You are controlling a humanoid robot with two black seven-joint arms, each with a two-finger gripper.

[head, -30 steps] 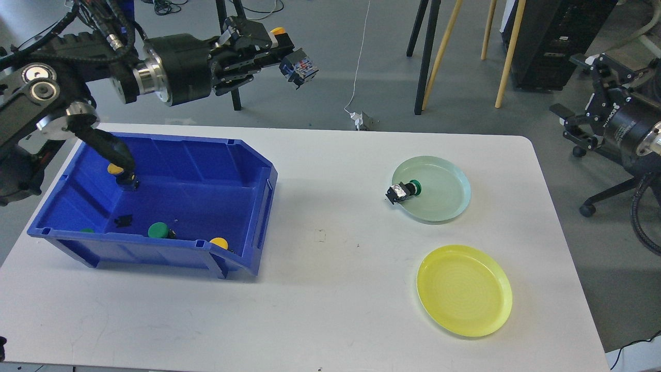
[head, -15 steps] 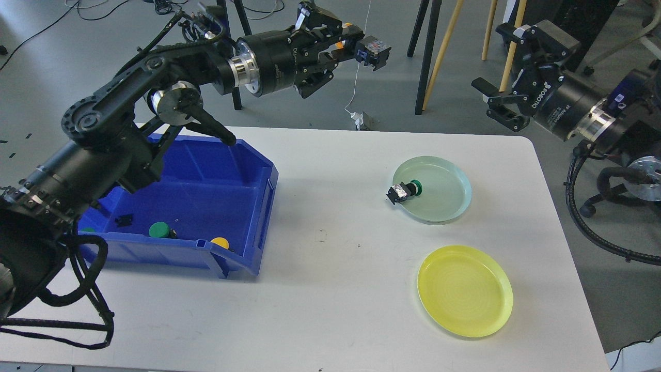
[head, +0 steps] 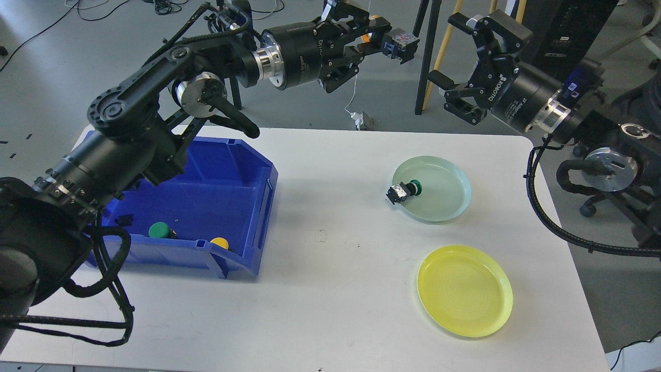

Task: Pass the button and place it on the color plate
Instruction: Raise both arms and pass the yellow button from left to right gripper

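Observation:
My left gripper (head: pixel 393 40) is high beyond the table's far edge, shut on a yellow-capped button (head: pixel 400 40) whose dark body points right. My right gripper (head: pixel 454 54) is open and empty, a short way to the right of that button, fingers spread toward it. A green button (head: pixel 405 190) lies on its side on the left rim of the pale green plate (head: pixel 444 175). The yellow plate (head: pixel 465 290) sits empty nearer me. In the blue bin (head: pixel 242 170) lie a green button (head: pixel 158 230) and a yellow button (head: pixel 219 242).
The white table (head: pixel 330 289) carries the bin at left and both plates at right. Easel legs (head: pixel 428 57) and wooden poles stand behind the table, close to both grippers. A black cabinet is at the back right.
My left arm has swung right, carrying the button from above the bin toward the middle. My right arm has come in from the right edge and up, toward the left gripper.

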